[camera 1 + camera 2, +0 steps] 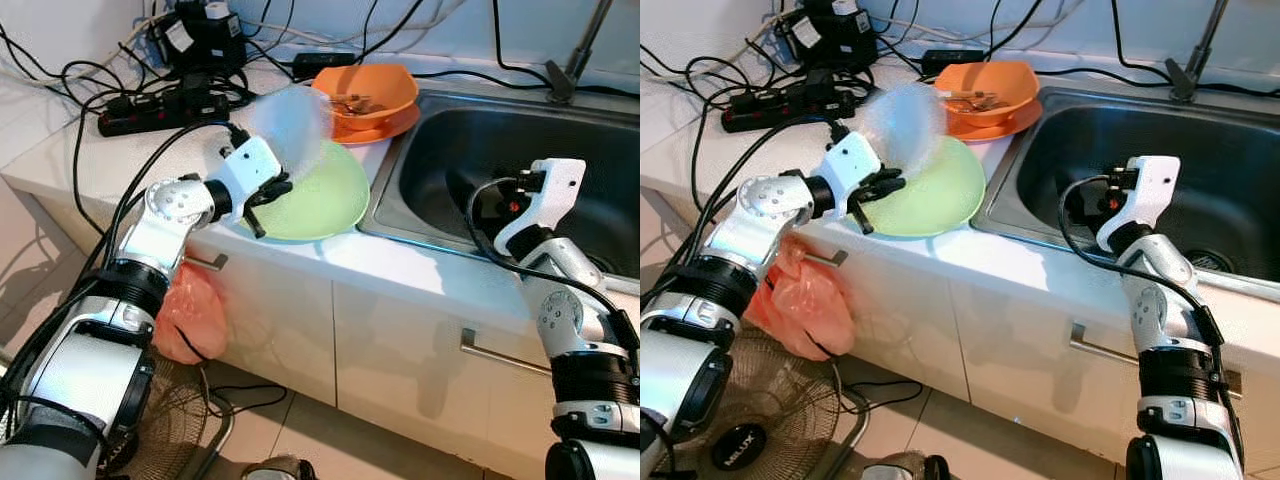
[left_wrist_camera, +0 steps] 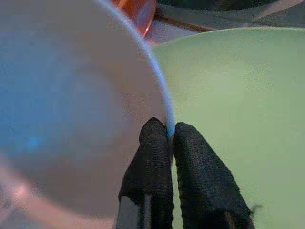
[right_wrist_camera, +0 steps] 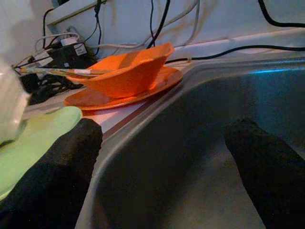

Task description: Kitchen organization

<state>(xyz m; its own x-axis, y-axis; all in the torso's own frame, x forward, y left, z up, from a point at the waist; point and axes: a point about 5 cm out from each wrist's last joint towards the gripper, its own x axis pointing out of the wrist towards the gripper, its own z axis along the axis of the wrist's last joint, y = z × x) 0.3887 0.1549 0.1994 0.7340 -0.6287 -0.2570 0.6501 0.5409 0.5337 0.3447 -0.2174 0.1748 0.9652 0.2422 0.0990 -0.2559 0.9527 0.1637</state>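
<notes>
A translucent bowl (image 1: 290, 122) hangs tilted above the green plate (image 1: 325, 195), its rim pinched in our left gripper (image 2: 170, 136). At two o'clock sits an orange bowl (image 1: 368, 92). At three o'clock, our right gripper (image 3: 164, 157) hovers spread over the sink (image 1: 470, 130).

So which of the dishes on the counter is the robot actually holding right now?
The translucent white bowl. The left gripper has its fingers pinched on its rim, lifted above the green plate, while the orange bowl sits untouched on its orange plate.
</notes>
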